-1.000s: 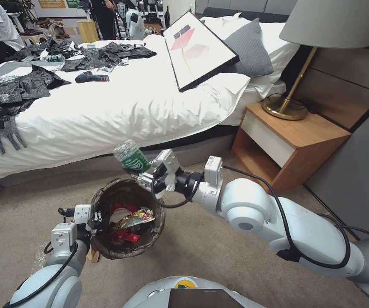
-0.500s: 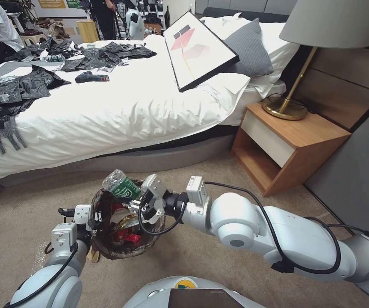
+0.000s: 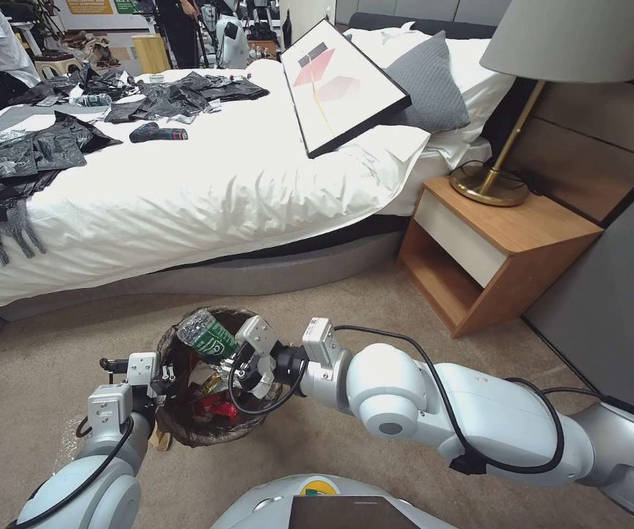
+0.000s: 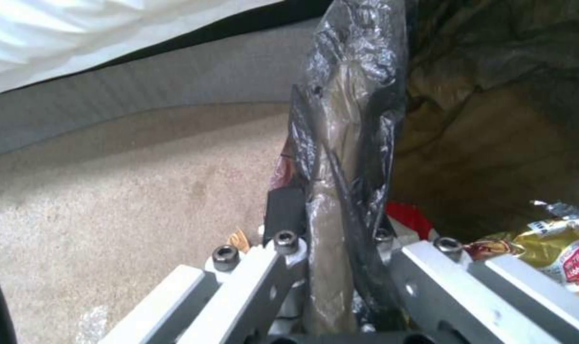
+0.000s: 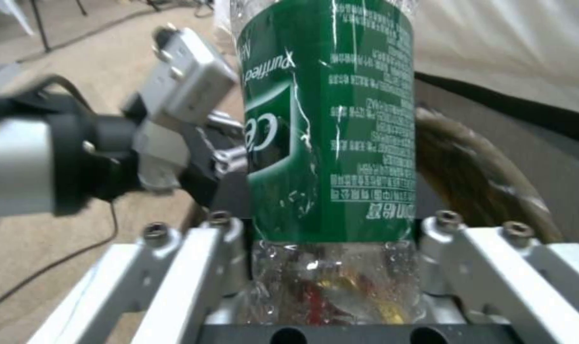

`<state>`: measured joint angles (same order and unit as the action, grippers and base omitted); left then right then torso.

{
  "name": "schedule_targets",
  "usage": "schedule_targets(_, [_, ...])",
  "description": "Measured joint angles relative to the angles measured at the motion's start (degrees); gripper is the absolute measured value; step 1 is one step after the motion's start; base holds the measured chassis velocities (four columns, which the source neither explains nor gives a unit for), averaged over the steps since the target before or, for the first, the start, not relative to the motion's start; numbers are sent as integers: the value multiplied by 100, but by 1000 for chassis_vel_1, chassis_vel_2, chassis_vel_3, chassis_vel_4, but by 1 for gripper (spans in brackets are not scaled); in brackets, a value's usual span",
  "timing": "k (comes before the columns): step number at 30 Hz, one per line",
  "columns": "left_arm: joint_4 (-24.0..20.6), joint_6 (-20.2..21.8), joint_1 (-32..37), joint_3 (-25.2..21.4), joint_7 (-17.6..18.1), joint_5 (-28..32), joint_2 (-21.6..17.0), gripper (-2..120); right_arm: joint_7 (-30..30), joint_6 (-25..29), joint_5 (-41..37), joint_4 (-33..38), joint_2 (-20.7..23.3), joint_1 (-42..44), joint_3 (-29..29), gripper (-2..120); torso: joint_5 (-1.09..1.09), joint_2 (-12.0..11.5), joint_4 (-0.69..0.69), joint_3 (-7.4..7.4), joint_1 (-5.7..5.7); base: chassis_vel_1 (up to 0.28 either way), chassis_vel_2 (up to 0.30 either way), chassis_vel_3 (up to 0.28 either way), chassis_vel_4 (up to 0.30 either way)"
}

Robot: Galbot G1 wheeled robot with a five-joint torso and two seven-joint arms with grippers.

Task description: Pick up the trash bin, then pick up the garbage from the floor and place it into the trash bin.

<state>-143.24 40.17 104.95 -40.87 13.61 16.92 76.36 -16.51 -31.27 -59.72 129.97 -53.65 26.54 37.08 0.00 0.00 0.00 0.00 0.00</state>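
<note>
Figure: bottle held over the bin. The green-labelled bottle [image 3: 205, 336] lay tilted across the mouth of the trash bin [image 3: 184, 433], its lower end pinched between the jaws of my right gripper [image 3: 237, 358]; in the right wrist view the bottle [image 5: 327, 119] stood between both fingers [image 5: 193, 267], touching each. Red and gold wrappers [image 3: 214, 400] already sat inside the bin. My left gripper [image 3: 161, 382] was pressed together on the bin's near rim and liner [image 4: 346, 143], carrying it above the carpet [image 3: 346, 441]. Risks, as I judged them: the bottle's far end reached close to the far rim, so a release there might have let it tip out onto the carpet; my right fingers sat just beside the liner and could have snagged it; and a push on the bin might have loosened the left gripper's thin hold on rim and film.
</note>
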Motion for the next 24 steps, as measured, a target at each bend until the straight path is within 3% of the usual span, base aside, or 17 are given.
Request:
schedule_targets(16, [0,-3,12,-8,-5,-9,16,2,-124,-1,15,27,10,60,-172,96,0,0,0,0,0,0,0,0,0])
schedule_targets(24, [0,-6,12,-9,-6,-16,16,2,-146,31,19,63,22,85,-377,100,0,0,0,0,0,0,0,0,0])
